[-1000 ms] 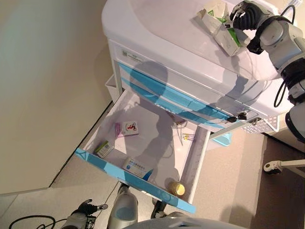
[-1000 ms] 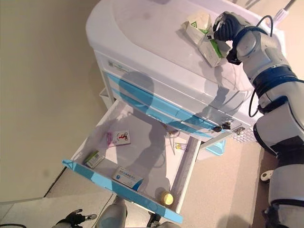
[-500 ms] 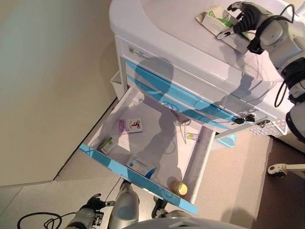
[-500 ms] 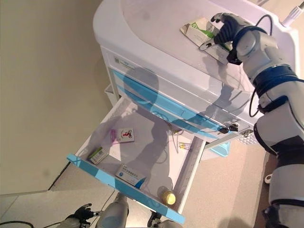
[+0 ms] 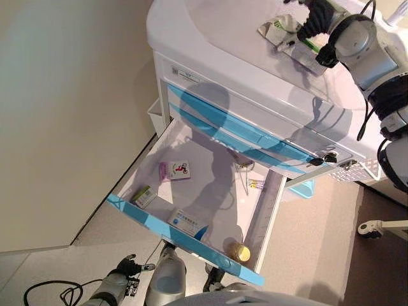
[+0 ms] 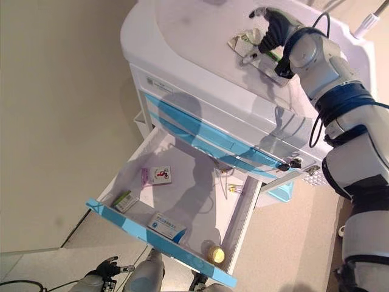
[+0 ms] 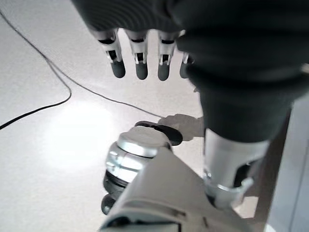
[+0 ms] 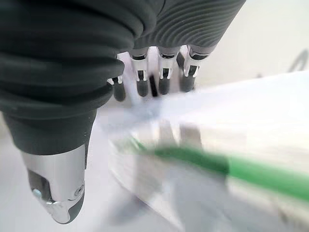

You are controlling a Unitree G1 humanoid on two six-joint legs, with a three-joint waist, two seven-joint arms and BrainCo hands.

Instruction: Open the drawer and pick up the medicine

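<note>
**Drawer open, medicine box on the cart top**

The green-and-white medicine box (image 6: 258, 53) lies on the white cart (image 6: 182, 36), the right hand (image 6: 271, 27) just above it with fingers loosely spread, holding nothing. Its print is unreadable. The left hand (image 7: 145, 58) hangs relaxed over pale floor (image 5: 57, 255). The blue-fronted drawer (image 5: 185, 239) stands open beside a beige wall (image 5: 64, 95).

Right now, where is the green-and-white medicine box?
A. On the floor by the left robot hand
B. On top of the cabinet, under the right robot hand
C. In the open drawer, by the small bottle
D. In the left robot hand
B: the medicine box lies on the cabinet top with the right robot hand over it; the left robot hand hangs low by the floor, empty.
</note>
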